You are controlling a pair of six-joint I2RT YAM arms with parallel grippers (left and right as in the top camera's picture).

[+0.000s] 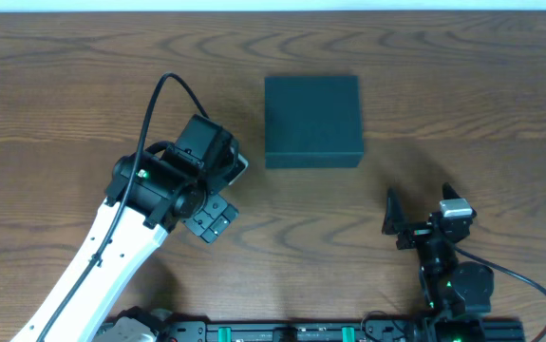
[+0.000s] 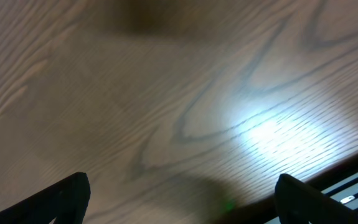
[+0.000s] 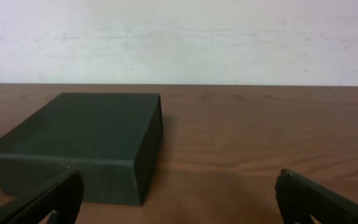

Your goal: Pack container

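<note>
Container [image 1: 312, 121] sat on the wooden table [image 1: 500, 95], toward the far edge and near the middle, between the two arms' reaches. Lid flap lay down flat and flush; nothing of the inside showed, so contents could not be told. No loose items for packing appeared in any view.

Left gripper [image 2: 185, 196] hung over bare wood, near the box's front-left corner but apart from it. Fingers were spread wide with nothing between them. Its wrist camera looked down at the table grain, with the base rail [image 2: 353, 190] at the lower right, so the pincer faced away from the box.

Right gripper [image 3: 185, 202] sat raised, close to its own base and well apart from the box. Its fingers were spread wide too, and empty. Its camera faced across open table, with the box off to the left.

Judgement: neither arm was posed to grip. With the lid down and both pincers empty and clear, only the right arm read as at rest; the left was moving. The box's central spot probably suited reach from either side. Any further work would call for raising the flap.
</note>
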